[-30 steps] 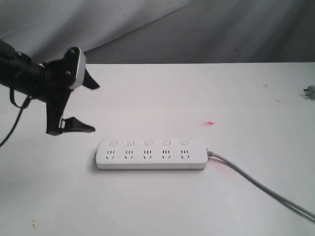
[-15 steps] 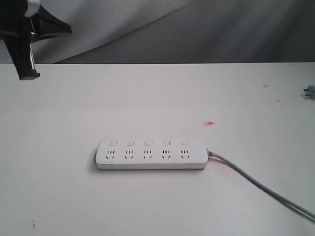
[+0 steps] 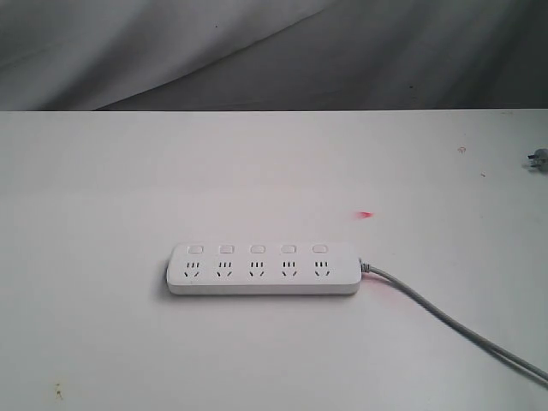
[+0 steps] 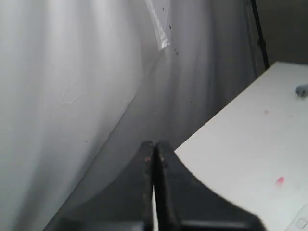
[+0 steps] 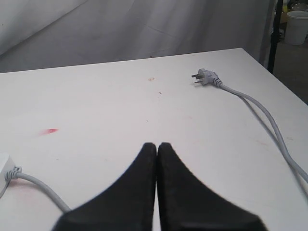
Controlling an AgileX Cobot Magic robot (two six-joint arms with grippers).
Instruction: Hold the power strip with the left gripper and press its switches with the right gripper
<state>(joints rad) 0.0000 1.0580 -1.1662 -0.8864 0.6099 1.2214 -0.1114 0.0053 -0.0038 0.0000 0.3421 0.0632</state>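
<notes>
A long flat white plastic power strip (image 3: pixel 263 271) with rounded ends lies flat on the plain white surface (image 3: pixel 128 188), a little toward the near side in the exterior view, with its length running across that view. Its five small white rounded-square switches (image 3: pixel 257 249) stand in a row along the far edge, one above each socket group. A thin grey cord (image 3: pixel 445 321) leaves the right end of the strip and trails over the surface toward the near right corner. A small red mark (image 3: pixel 366 215) sits on the surface just beyond that same end, apart from the strip. A small grey plug (image 3: pixel 539 158) lies at the right edge, well apart from the strip. A creased grey cloth backdrop (image 3: pixel 257 51) hangs behind the surface.

In its wrist view, the left gripper (image 4: pixel 153 146), a black two-finger claw, has its fingers pressed together with only a hairline seam between them and holds nothing. It faces a pale draped curtain (image 4: pixel 62 96) and one edge of the surface, and only a corner of the power strip shows, well apart from it.

The right gripper (image 5: pixel 157 144), a black two-finger claw, is likewise closed tight and empty above the surface. The cord end of the strip lies off to one side, apart from the fingertips, and the plug lies farther out
</notes>
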